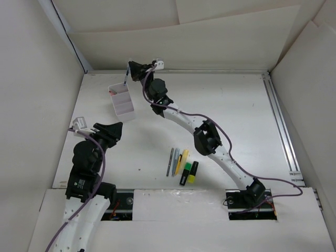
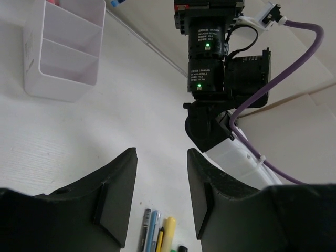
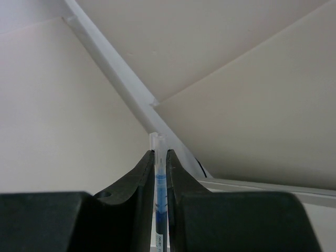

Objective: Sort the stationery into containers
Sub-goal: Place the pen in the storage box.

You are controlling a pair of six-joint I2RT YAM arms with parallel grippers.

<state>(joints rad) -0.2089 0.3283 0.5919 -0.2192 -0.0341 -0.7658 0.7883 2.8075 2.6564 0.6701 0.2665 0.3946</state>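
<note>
Right gripper [image 3: 160,156] clamps blue pen [image 3: 160,202], axis upright.

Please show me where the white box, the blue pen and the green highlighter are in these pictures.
white box [image 1: 125,111], top external view, on its near outer wall.
blue pen [image 3: 160,194], right wrist view, on the middle of its barrel.
green highlighter [image 1: 187,169], top external view, on its green body.

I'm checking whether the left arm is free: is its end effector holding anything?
No. In the left wrist view the left end effector is open, with nothing between its fingers.
</note>
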